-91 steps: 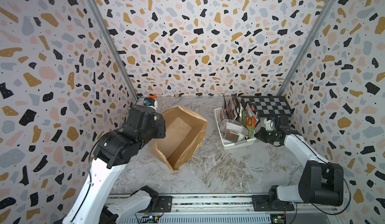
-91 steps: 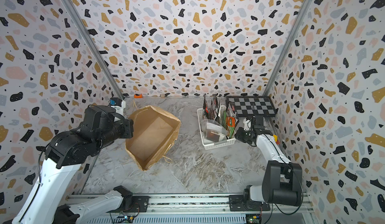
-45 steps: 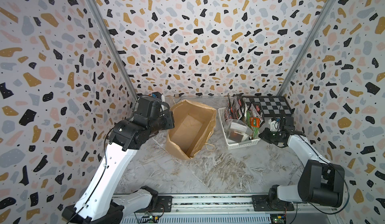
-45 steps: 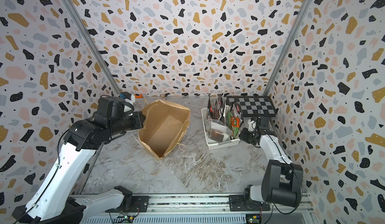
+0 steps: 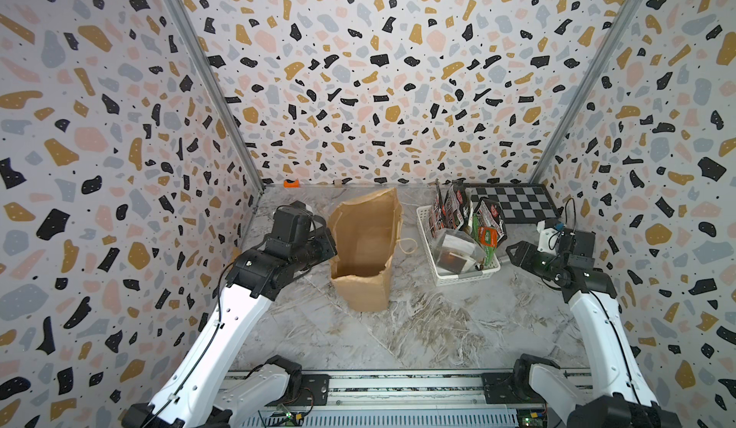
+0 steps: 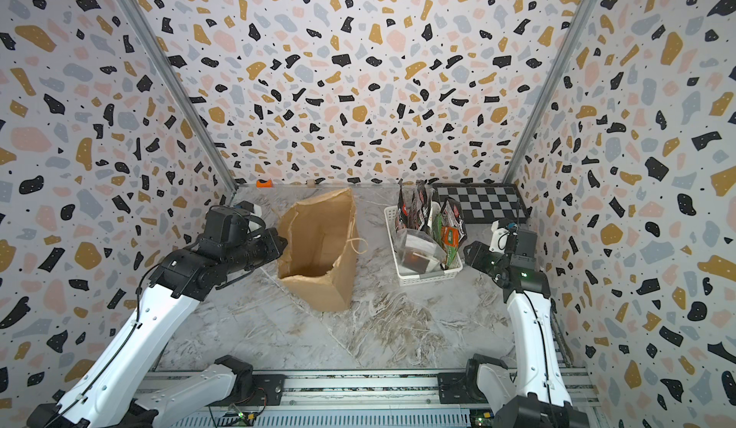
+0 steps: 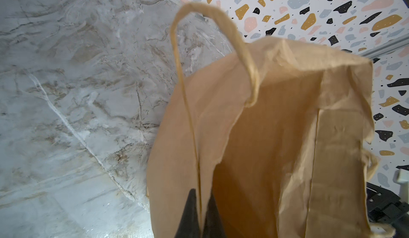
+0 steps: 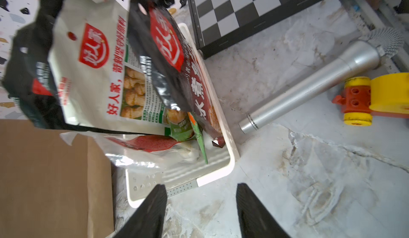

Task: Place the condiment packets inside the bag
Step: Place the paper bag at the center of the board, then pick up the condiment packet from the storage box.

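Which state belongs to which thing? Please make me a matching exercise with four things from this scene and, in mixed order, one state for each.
Things:
1. bag
2. basket
3. left gripper
4. right gripper

States:
a. open, holding nothing
b. shut on the bag's rim
c. holds the condiment packets
d. stands upright, mouth open

Right pairs: 1-d, 2-c, 3-b, 4-a.
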